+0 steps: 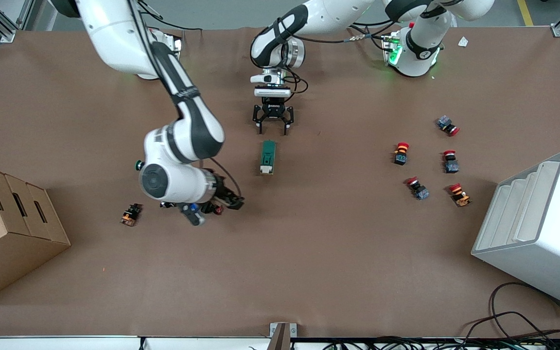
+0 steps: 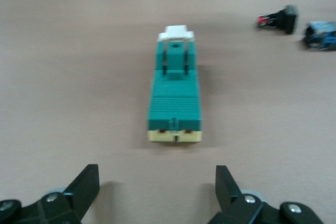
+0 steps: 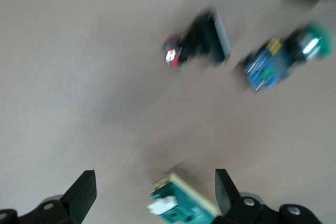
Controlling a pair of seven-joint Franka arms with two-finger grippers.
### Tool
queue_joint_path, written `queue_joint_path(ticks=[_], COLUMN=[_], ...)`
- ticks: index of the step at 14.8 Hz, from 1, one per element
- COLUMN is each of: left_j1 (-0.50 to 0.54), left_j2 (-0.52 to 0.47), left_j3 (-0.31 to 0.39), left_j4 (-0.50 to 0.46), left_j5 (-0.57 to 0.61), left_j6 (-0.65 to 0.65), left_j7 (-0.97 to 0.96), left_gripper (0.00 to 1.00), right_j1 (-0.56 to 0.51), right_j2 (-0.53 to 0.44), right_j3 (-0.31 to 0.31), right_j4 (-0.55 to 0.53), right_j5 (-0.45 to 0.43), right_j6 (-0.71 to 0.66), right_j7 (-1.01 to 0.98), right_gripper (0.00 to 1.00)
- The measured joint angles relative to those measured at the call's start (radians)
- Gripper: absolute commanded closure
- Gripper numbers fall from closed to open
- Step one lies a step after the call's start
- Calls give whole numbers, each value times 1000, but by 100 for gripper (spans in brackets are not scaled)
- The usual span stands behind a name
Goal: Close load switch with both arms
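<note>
The load switch (image 1: pixel 267 157) is a dark green oblong block with a white lever piece at the end nearer the front camera, lying flat mid-table. My left gripper (image 1: pixel 273 127) hangs open just over the table at the switch's other end. In the left wrist view the switch (image 2: pixel 175 95) lies ahead of the open gripper (image 2: pixel 156 174), untouched. My right gripper (image 1: pixel 235 201) is raised, beside the switch toward the right arm's end. In the blurred right wrist view it (image 3: pixel 155 177) is open, and the switch's lever end (image 3: pixel 181 205) shows between the fingers.
Pushbuttons lie under the right arm: a red one (image 3: pixel 197 40), a blue one with a green cap (image 3: pixel 283 59), an orange one (image 1: pixel 131 214). Several more pushbuttons (image 1: pixel 400 153) lie toward the left arm's end. A cardboard box (image 1: pixel 8 228) and a white rack (image 1: pixel 537 228) stand at the table's ends.
</note>
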Motion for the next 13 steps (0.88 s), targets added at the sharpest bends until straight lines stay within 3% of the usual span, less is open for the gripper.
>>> queue_joint_path(ticks=[4, 7, 13], left_j1=[19, 72, 331], left_j2=[-102, -219, -429], left_j3=[-20, -23, -18], left_j4=[24, 93, 306], left_j5=[-195, -440, -956], left_j6=[4, 22, 23], left_j7=[107, 342, 888], left_gripper=[2, 2, 0], right_j1=[-120, -227, -369], right_j2=[-105, -187, -299], right_j3=[-40, -52, -53], right_j4=[4, 7, 112], right_j5=[-170, -270, -415], right_j6=[-161, -264, -484], right_j7=[-338, -606, -871], right_gripper=[0, 0, 0])
